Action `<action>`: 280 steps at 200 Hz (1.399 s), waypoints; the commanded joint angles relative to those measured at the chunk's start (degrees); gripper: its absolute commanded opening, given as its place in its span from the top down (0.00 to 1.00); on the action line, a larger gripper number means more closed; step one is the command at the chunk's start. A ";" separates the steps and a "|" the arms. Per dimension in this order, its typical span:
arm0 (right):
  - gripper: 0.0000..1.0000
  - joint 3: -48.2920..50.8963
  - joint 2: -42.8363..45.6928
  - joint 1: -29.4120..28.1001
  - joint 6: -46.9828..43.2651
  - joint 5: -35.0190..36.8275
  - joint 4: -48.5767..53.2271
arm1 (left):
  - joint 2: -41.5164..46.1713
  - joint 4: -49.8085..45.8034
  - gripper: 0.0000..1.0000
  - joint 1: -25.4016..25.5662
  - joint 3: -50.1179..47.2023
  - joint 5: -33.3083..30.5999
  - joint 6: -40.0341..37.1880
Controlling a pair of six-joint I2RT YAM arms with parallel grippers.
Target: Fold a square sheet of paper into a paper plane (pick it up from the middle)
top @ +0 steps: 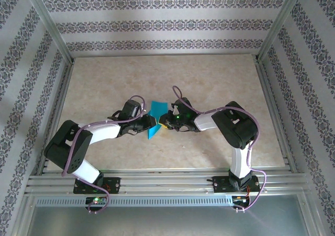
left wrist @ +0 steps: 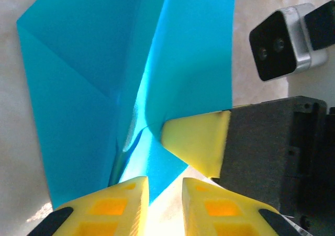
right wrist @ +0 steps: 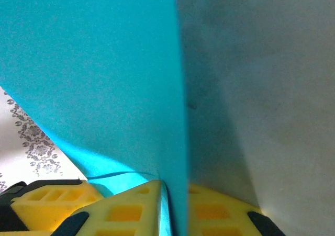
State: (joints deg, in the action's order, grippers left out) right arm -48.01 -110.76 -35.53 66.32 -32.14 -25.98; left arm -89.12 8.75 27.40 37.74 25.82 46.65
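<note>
Right pincer [right wrist: 172, 188]: its two yellow fingers are opening slightly around the edge of the square sheet of paper [left wrist: 78, 89]. The thin teal sheet runs straight down between them. In the left wrist view, one of these fingers presses into the paper where its folds meet.

Left pincer [left wrist: 165, 186]: its yellow fingers stand a little apart, with a narrow bright gap between them. The lower corner of the paper reaches the inner face of one finger but does not look clamped.

Seen from above, the two pincers meet nose to nose near the middle of the pale, marbled bench [top: 209, 79]. The paper sits between them, partly upright rather than lying flat.

The paper is bright teal and smooth, with straight edges. Diagonal crease lines cross its left half. A long fold runs down the centre, with one side in shade and the other brightly lit. It is partly folded, not yet a finished dart.

The step appears to be mid-fold: one arm opens its fingers at the centre fold while the other comes in to take the lower end. Next, the left pincer probably needs to close on that corner. The grip should be gentle, because the thin paper would crumple or slip easily.
</note>
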 commanded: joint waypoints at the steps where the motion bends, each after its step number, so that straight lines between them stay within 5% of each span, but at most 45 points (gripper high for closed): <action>1: 0.83 -1.25 0.90 -0.76 0.82 0.48 0.76 | -0.57 -2.70 0.76 0.47 1.64 -2.98 -2.09; 118: 0.72 -2.74 1.74 0.43 -2.21 -1.78 0.23 | -1.19 -4.81 0.80 0.51 1.02 -9.26 -1.70; 280: 0.72 -9.40 -3.78 2.19 -5.68 -1.92 6.64 | -3.37 -8.14 0.83 -0.16 2.21 -12.26 -1.31</action>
State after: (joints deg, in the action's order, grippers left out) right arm -56.31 -113.75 -33.85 62.46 -33.50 -20.99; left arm -91.46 3.57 27.38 38.92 14.68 45.43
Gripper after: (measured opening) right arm 0.278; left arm 0.177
